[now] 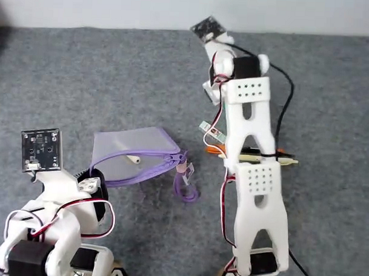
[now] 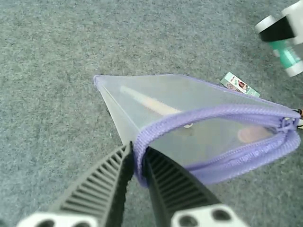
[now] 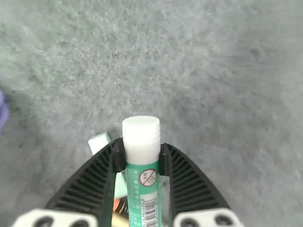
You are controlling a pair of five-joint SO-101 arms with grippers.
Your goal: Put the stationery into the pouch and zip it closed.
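A translucent purple pouch [image 1: 132,153] lies on the grey carpet with its zip open. My left gripper [image 2: 137,165] is shut on the near end of the pouch's [image 2: 189,118] purple rim. Inside lie a pale stick [image 2: 147,102] and a pinkish item [image 2: 251,135]. My right gripper [image 3: 141,163] is shut on a white and green glue stick [image 3: 141,151], held above the carpet to the right of the pouch and beyond it. The same glue stick [image 2: 283,45] shows in the left wrist view. A small eraser [image 1: 212,133] lies under that arm.
Orange and yellow pens [image 1: 275,157] lie crosswise under the right arm's white link [image 1: 252,122]. The pouch's zip pull [image 1: 183,166] and purple strap [image 1: 186,189] trail off its right end. Bare grey carpet lies all round.
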